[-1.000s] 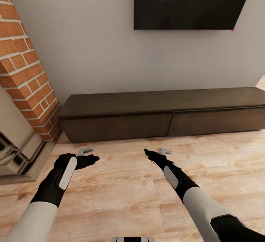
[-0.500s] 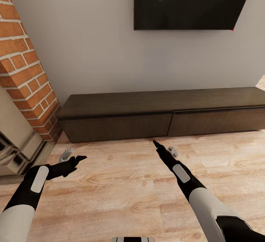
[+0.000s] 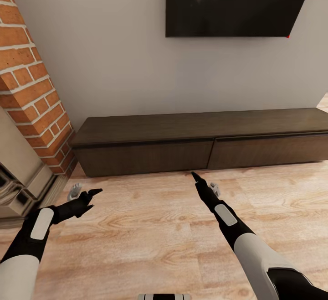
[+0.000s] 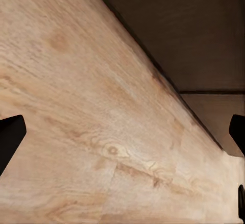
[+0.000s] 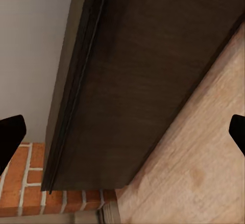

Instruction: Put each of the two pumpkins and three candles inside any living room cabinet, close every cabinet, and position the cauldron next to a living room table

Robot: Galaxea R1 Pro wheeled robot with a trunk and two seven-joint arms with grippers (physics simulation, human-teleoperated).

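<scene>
The cabinet (image 3: pixel 200 147) is a long, low dark brown unit standing against the white wall, and both of its front panels are flush and closed. My left gripper (image 3: pixel 85 193) hovers open over the wood floor in front of the cabinet's left end, a short way from it. My right gripper (image 3: pixel 203 181) is open too, just short of the seam between the two panels. Nothing is between the fingers of either one. The left wrist view shows floorboards and the cabinet's base (image 4: pixel 204 45). The cabinet front (image 5: pixel 148 91) crosses the right wrist view.
A red brick fireplace column (image 3: pixel 32 85) with a stepped stone base (image 3: pixel 23 186) stands at the left, close to my left arm. A black TV (image 3: pixel 237 1) hangs on the wall above the cabinet. Bare wood floor (image 3: pixel 150 236) stretches between me and the cabinet.
My left arm has swung left and drawn back toward the fireplace base. My right gripper has edged forward and right, closer to the cabinet front. The view itself has not shifted.
</scene>
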